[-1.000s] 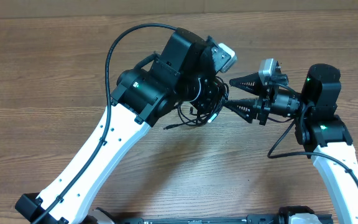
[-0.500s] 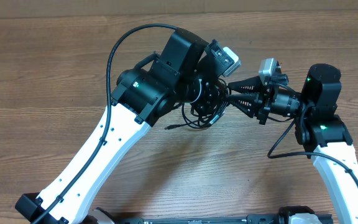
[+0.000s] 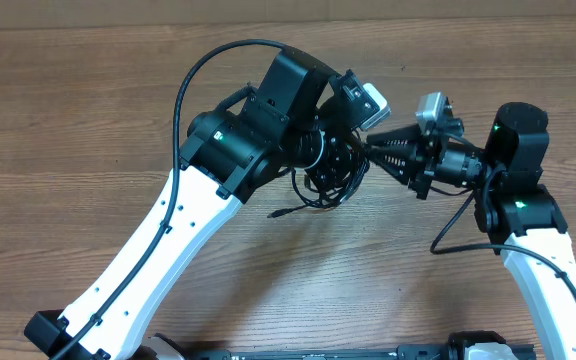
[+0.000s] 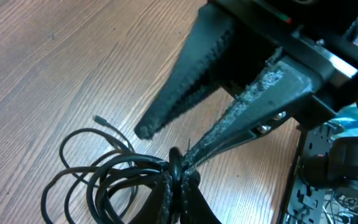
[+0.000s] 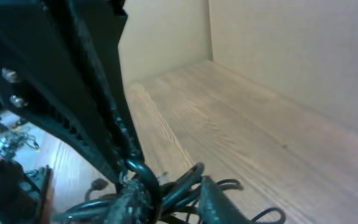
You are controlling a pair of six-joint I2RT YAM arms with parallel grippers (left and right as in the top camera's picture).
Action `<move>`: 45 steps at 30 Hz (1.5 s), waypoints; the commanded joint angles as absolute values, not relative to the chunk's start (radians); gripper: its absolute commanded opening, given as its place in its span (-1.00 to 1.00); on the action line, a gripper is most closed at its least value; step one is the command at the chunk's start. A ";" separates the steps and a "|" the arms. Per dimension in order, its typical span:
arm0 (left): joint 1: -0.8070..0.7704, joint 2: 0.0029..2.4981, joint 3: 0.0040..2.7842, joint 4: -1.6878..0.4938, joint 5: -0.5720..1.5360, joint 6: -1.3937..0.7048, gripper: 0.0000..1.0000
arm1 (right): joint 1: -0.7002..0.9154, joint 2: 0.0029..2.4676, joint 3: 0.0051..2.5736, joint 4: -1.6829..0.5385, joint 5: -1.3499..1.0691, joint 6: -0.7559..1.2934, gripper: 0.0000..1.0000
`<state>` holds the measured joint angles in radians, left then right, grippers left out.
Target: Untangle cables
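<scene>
A tangle of thin black cables [image 3: 318, 192] hangs in loops under my left gripper [image 3: 344, 165], one plug end [image 3: 275, 213] hanging above the wood. In the left wrist view my left gripper [image 4: 179, 182] is shut on a strand of the cables [image 4: 92, 180], whose loops spread to the left. My right gripper [image 3: 370, 148] reaches in from the right, jaws open. One of its fingertips [image 4: 188, 152] touches the bundle at the left gripper's tips. In the right wrist view, cable strands [image 5: 185, 180] pass between the right gripper's [image 5: 169, 200] fingers.
The wooden table [image 3: 88, 110] spreads all around. A thick black robot cable [image 3: 193, 70] arcs over the left arm. A cardboard wall [image 5: 278, 56] stands at the table's far edge. Electronics and wires [image 4: 328, 180] lie beyond the table edge.
My right gripper has stayed in place and its jaws have narrowed. The left gripper has turned slightly with the cables, and the trailing plug end has shifted.
</scene>
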<state>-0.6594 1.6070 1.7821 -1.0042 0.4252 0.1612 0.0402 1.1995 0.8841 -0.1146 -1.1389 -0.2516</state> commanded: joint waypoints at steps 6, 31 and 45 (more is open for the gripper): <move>-0.663 1.604 1.804 -0.971 0.553 0.179 -0.91 | 0.045 1.190 0.885 -0.115 -1.118 -0.253 -0.81; -0.662 1.604 1.804 -1.000 0.543 0.179 -0.92 | 0.044 1.190 0.885 -0.074 -0.580 -0.187 -0.92; -0.662 1.614 1.803 -1.026 0.513 0.179 -0.28 | 0.044 1.190 0.885 -0.008 -0.583 0.060 -0.92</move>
<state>-0.6605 1.6169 1.7821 -1.0256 0.5190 0.1661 0.0463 1.1942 0.8833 -0.0212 -0.5915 -0.0883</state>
